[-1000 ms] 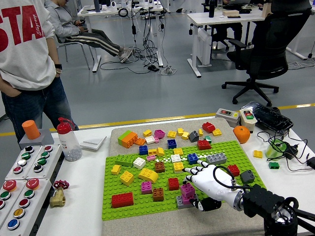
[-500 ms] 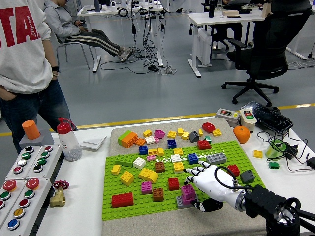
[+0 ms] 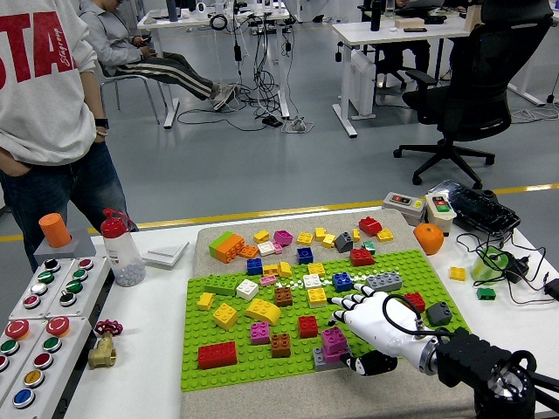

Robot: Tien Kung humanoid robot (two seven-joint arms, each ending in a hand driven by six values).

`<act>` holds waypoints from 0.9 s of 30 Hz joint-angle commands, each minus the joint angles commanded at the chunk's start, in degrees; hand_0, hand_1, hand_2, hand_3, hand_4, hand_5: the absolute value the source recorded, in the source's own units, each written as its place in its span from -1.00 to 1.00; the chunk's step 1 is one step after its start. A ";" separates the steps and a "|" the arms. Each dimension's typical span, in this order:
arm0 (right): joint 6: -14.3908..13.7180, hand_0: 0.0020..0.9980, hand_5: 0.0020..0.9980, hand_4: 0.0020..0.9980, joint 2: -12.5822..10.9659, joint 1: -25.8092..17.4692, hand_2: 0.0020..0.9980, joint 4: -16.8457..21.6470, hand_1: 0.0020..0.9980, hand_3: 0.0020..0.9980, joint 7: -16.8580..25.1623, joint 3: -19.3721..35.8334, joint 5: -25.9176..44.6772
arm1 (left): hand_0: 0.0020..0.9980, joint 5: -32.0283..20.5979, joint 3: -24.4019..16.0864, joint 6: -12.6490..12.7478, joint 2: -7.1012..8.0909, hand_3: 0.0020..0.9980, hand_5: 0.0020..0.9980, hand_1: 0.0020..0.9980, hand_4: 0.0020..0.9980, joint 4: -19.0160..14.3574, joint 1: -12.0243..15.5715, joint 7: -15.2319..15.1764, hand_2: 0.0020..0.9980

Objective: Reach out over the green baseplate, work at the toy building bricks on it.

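Right hand (image 3: 377, 320) barely shifted rightward.

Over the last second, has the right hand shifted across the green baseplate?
Yes, slightly. The right hand has drifted toward the picture's right and a little nearer the table's near edge, judged against the purple brick stack, which stayed put on the green baseplate.
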 joint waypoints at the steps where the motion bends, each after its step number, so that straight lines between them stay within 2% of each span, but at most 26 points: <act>1: 0.02 1.00 -0.11 0.36 -0.05 -0.03 0.95 0.04 0.84 0.52 -0.01 0.01 -0.02 | 0.32 -0.01 0.02 -0.01 0.00 -0.12 1.00 0.22 -0.28 0.00 0.00 0.00 0.24; 27: 0.50 1.00 -0.10 0.36 -0.80 -0.72 0.94 1.61 0.84 0.51 -0.37 0.38 -0.12 | 0.32 0.02 0.10 -0.14 -0.04 -0.12 1.00 0.23 -0.28 -0.02 0.19 0.06 0.24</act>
